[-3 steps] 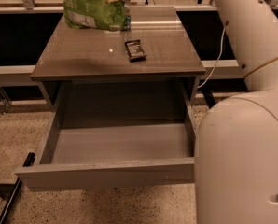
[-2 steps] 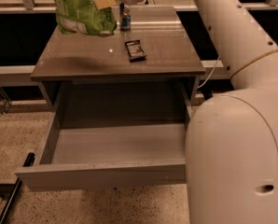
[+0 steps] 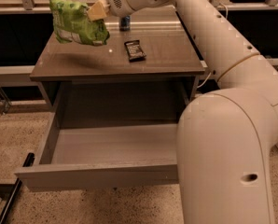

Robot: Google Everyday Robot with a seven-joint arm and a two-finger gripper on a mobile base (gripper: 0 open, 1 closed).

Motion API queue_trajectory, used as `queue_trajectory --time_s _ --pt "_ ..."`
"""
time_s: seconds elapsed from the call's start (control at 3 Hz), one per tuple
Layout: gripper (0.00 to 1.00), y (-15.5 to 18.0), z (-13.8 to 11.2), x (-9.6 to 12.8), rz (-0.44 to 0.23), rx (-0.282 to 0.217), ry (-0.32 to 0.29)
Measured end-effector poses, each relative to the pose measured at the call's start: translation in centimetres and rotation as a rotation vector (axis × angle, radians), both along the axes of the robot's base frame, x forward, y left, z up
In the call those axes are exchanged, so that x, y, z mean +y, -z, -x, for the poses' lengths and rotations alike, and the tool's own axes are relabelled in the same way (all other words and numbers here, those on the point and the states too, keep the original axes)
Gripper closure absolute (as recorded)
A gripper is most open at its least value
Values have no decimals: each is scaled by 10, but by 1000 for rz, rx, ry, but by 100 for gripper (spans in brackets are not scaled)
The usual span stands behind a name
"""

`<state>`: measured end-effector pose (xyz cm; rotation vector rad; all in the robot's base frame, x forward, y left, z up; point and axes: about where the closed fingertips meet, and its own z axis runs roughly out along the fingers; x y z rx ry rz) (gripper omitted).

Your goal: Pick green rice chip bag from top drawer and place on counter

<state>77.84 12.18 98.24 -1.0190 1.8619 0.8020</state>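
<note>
We log the gripper [image 3: 98, 10] letting go of the green rice chip bag [image 3: 76, 21], hanging above the counter's [image 3: 167, 55] left rear, presumably for set-down clear of the dark wrapper [image 3: 135, 50]; top drawer [image 3: 111, 146] open.

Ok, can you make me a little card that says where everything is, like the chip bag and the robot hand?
gripper: up over the back of the counter, letting go of the bag's top edge
green rice chip bag: being let go by the gripper, in the air over the counter
counter: glossy top, bag's shadow on it
top drawer: pulled open, grey floor showing
dark wrapper: lying flat on the counter
small dark can: standing at the counter's back edge
</note>
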Motion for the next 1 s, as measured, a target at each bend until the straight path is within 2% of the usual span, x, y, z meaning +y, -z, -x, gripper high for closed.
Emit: queue_trajectory --time_s 1.0 --pt "13 7 0 9 2 10 -12"
